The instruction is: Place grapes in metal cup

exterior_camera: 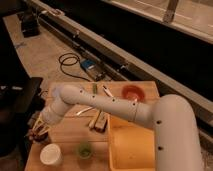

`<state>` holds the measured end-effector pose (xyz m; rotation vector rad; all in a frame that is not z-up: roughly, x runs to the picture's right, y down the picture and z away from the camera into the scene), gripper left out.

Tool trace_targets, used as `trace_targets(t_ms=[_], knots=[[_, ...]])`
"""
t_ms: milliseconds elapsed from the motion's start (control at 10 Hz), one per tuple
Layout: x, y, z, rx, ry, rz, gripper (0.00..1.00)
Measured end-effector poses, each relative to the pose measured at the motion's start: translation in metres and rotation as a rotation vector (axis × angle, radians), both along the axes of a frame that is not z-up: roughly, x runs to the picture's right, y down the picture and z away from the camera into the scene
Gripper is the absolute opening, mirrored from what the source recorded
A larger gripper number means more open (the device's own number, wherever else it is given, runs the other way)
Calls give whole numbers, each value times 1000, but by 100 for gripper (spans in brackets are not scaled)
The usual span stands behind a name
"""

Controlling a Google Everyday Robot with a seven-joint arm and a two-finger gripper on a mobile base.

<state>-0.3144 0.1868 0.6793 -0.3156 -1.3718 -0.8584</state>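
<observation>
My gripper (40, 130) hangs low over the left edge of the wooden table (70, 132), at the end of the white arm (100, 102) that reaches across from the right. Just beneath it shows a small dark reddish patch, which I take for the grapes (36, 135). They sit right at the gripper, and I cannot tell whether it holds them. The metal cup is hidden, either behind the gripper or lost in the dark spot under it.
A white cup (50, 154) and a small green cup (84, 149) stand at the table's front. A yellow tray (131, 146) fills the front right. An orange-red bowl (132, 92) sits at the back, with utensils (99, 120) mid-table. Cables lie on the floor behind.
</observation>
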Motion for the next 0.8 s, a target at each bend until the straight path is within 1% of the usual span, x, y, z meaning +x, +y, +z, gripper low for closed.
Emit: trace_targets(t_ms=[100,300,400,600,800], knots=[[2,-2,3,-4,15,3,59],[2,-2,8,-12,30,4,77],[3,-2,10,-15,34,4,80],[3,-1,14,-22,45,8,80],[6,-3,13,-15,59,14,80]])
